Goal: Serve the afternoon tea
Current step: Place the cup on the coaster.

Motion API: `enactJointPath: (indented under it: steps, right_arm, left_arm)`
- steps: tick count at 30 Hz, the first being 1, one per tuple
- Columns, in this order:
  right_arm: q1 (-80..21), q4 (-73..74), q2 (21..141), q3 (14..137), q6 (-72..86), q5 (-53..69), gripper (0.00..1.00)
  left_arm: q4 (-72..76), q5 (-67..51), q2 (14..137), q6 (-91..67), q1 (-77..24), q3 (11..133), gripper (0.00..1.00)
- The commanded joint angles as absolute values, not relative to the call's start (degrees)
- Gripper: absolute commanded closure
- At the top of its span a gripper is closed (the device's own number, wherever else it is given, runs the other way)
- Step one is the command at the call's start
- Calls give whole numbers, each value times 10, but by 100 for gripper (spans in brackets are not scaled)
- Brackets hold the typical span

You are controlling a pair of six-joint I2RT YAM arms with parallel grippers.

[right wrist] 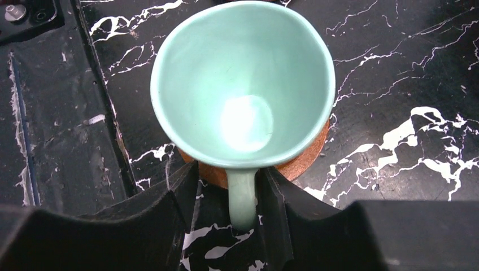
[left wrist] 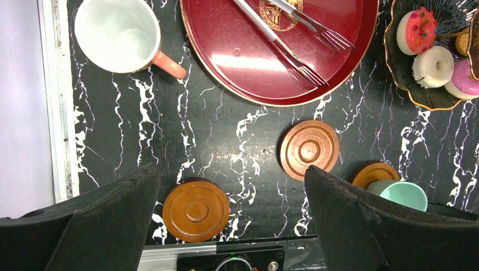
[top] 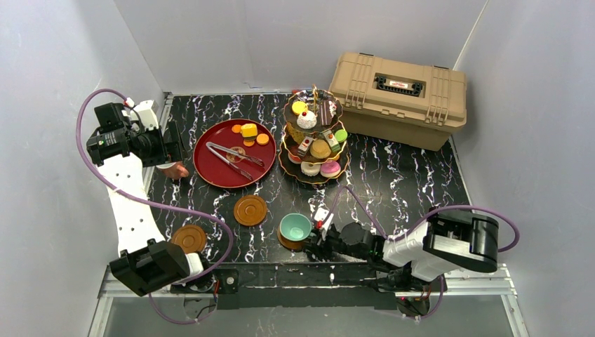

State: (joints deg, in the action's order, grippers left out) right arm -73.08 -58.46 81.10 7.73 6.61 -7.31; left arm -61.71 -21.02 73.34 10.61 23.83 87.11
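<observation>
The teal cup stands on a brown saucer near the front edge. My right gripper is open around the cup's handle; the right finger touches it and a gap shows on the left. In the top view the right gripper lies low, just right of the teal cup. My left gripper hangs wide open and empty high over the table's left side. The pinkish cup stands beside the red tray. Two bare saucers lie on the table. The three-tier stand holds several pastries.
A red tray carries metal tongs, a yellow cake and small orange pastries. A tan plastic case sits at the back right. White walls close in on the left, back and right.
</observation>
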Motion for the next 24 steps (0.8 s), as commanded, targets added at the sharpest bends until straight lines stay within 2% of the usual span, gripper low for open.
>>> enactJointPath:
  steps: [1,14,21,24]
  right_arm:
    - [-729,-633,826,106,54,-77,48]
    - [-729,-613,828,114,52,-82,47]
    - [-729,-557,771,96,55,-88,37]
    - [-729,-480,703,89,51,-98,24]
  left_arm:
    - [-630,-217,724,108,240,869,2]
    - [-631,-215,720,113,241,866,2]
    - [-639,-219,720,116,241,874,2]
    - [-643,-222,724,117,240,880,2]
